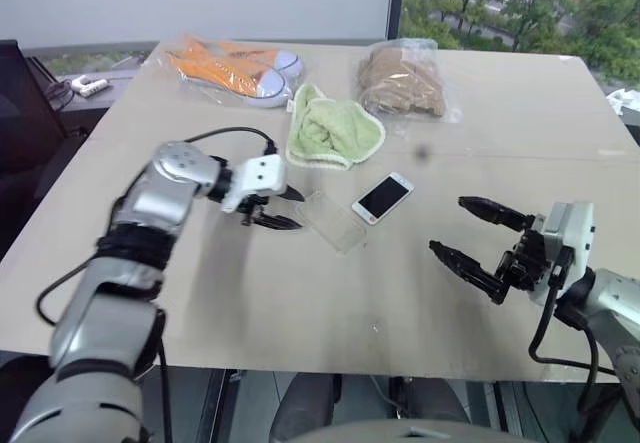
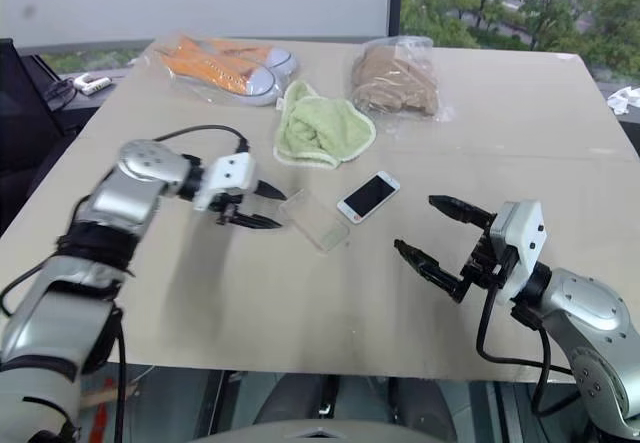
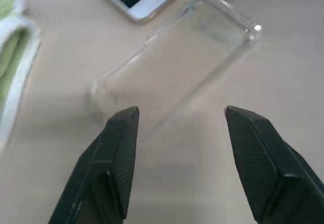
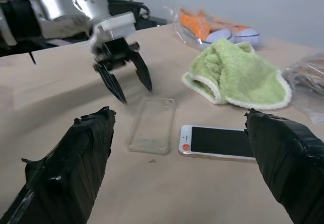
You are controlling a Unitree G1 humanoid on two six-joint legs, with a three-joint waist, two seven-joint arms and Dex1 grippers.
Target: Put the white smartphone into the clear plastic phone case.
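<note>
The white smartphone [image 1: 382, 197] lies screen up on the tan table, just right of the clear plastic phone case [image 1: 333, 220], which lies empty and flat beside it. My left gripper [image 1: 285, 208] hovers open at the case's left end, its black fingers [image 3: 116, 153] pointing at the case [image 3: 172, 62] with nothing between them. My right gripper [image 1: 478, 235] stands open over the table's front right, below and to the right of the phone [image 4: 223, 142], and holds nothing. In the right wrist view the case [image 4: 153, 124] sits left of the phone.
A green cloth [image 1: 332, 128] lies just behind the phone and case. Farther back are bagged orange shoes [image 1: 235, 68] and a bagged tan item [image 1: 403, 81]. The table's front edge [image 1: 300, 371] runs close below both arms.
</note>
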